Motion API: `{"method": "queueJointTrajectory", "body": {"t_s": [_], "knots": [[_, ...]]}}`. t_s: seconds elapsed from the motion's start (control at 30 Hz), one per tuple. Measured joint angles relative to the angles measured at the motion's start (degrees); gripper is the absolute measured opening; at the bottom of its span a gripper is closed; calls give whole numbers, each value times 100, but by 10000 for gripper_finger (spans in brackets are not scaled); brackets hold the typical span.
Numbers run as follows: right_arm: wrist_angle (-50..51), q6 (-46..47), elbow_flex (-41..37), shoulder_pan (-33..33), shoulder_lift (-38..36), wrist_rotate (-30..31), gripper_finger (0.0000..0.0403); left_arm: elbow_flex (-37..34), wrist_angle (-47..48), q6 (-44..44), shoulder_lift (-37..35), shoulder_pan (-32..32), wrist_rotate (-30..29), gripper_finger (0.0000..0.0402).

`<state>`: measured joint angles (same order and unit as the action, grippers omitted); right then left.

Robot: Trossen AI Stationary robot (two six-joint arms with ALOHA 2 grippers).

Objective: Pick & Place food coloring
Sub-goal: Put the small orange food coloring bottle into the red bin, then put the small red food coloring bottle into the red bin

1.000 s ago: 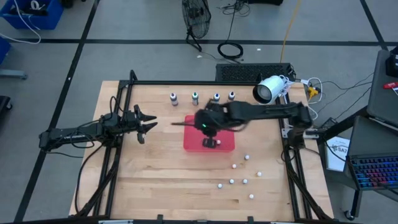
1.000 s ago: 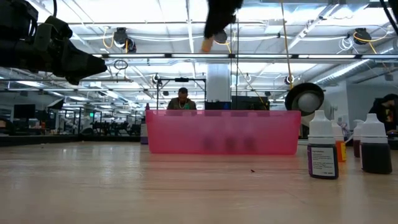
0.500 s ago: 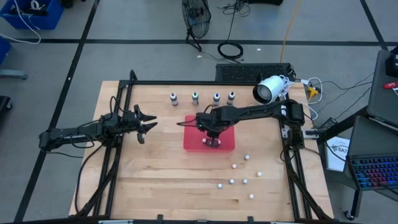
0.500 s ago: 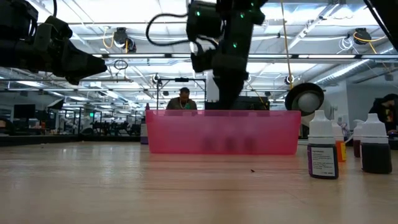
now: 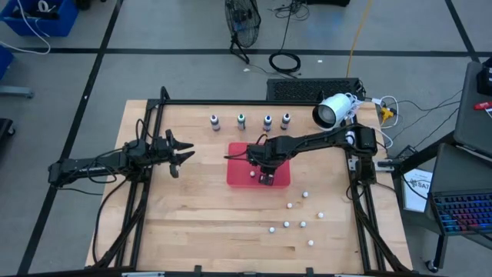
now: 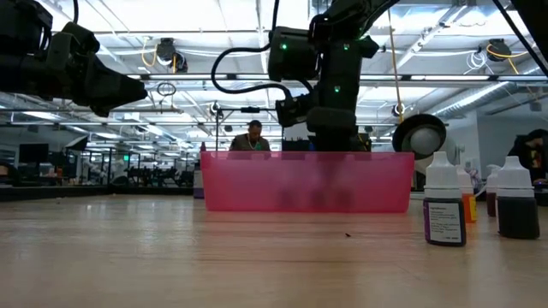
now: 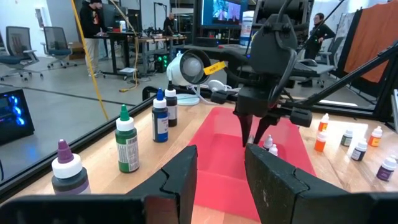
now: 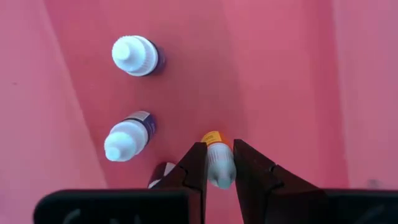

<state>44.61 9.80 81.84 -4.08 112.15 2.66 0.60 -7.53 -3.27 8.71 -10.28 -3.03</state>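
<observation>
Counting from the high view: four food coloring bottles (image 5: 250,119) stand in a row beyond the pink bin (image 5: 239,176); right gripper (image 5: 267,178) sits inside it. Right wrist view: fingers (image 8: 252,168) pinch an orange-collared bottle (image 8: 218,162) beside two white-capped bottles (image 8: 132,96). Left gripper (image 5: 181,155) spread, well clear of bin.

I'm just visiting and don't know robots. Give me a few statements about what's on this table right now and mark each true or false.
1. The right gripper is down inside the pink bin. True.
2. Its fingers are closed on an orange-banded bottle. True.
3. The pink bin holds no other bottles. False: the right wrist view shows at least two more white-capped bottles standing in it.
4. The left gripper is carrying a bottle. False: it waits left of the bin, fingers open and holding nothing.
5. Four bottles stand in a row behind the bin. True.
</observation>
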Motion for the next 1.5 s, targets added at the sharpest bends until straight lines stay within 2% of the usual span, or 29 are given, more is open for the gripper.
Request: {"method": "queueJointTrajectory", "body": {"t_s": [0.2,0.37,0.53,0.67,0.83,1.0,1.17,1.5], "knots": [[18,153,-17,0,-64,0,143,1,-2,0,0,-2,0,136],[116,402,-15,2,-412,5,179,2,-2,0,0,-1,0,136],[654,1259,-9,75,-1106,-22,178,0,0,0,2,-2,0,136],[1465,2233,-130,493,-1690,-123,172,2,-2,0,2,-2,0,136],[1650,3496,-820,1225,-2299,-129,173,0,0,0,2,-2,0,136],[1677,4554,-1522,1776,-2500,-170,172,0,-2,0,2,-2,0,136],[1425,4872,-1978,2020,-2491,-243,171,0,0,0,2,-2,0,136],[712,4977,-2596,2031,-2489,-325,171,0,-2,0,2,-2,0,136]]}}
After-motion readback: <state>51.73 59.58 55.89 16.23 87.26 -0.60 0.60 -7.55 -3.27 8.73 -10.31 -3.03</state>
